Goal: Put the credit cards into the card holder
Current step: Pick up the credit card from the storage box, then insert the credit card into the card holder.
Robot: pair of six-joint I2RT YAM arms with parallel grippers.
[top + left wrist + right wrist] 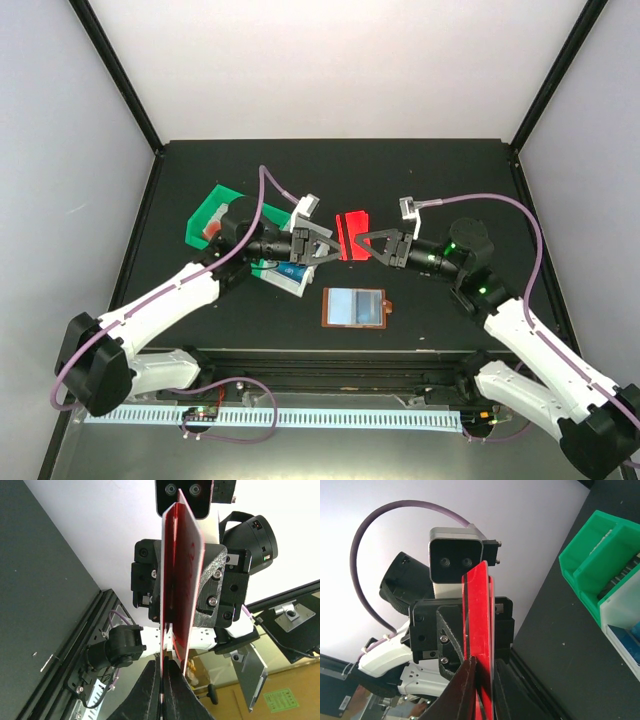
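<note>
Two red credit cards hang on edge in the air between my two grippers, above the table's middle. My left gripper (335, 245) is shut on the cards' left edges; in the left wrist view the red cards stand pinched between the black fingers (147, 690). My right gripper (368, 240) faces them from the right. Its jaws stand slightly parted around the red cards (479, 615), with a thin gap on one side. The brown card holder (354, 307) lies open on the table in front, its clear pocket facing up. A blue card (627, 640) lies in the white bin.
A green bin (215, 210) and a white bin (290, 278) sit tilted at the left behind the left arm. Both bins, the green bin (590, 565) and the white one (620, 612), show at the right of the right wrist view. Black posts frame the table's back corners.
</note>
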